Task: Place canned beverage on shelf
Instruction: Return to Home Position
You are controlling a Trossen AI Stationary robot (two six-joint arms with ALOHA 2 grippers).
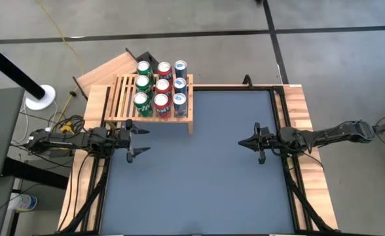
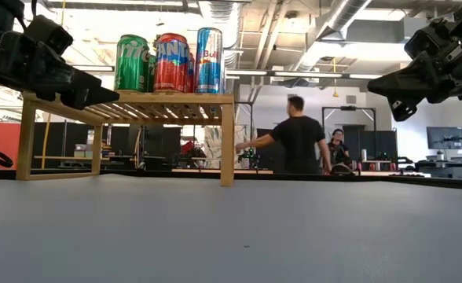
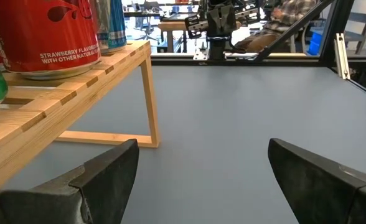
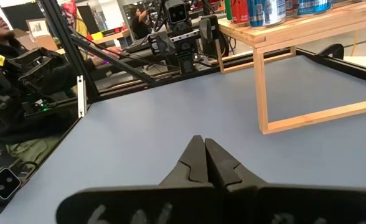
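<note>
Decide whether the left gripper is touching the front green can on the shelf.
Apart. The high view shows the left gripper open over the table, with the shelf's front edge between it and the front green can.

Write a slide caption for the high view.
Nine cans stand on the shelf; left gripper open, right gripper shut, both empty.

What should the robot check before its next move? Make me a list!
1. All cans on the shelf: ok. The green cans, red cans and blue cans stand there, three of each.
2. Cans upright: ok.
3. Left gripper empty: ok. It is open and apart from the shelf.
4. Right gripper empty: ok. It is shut on nothing, above the table.
5. Person behind the table far enough away: cannot tell.
</note>
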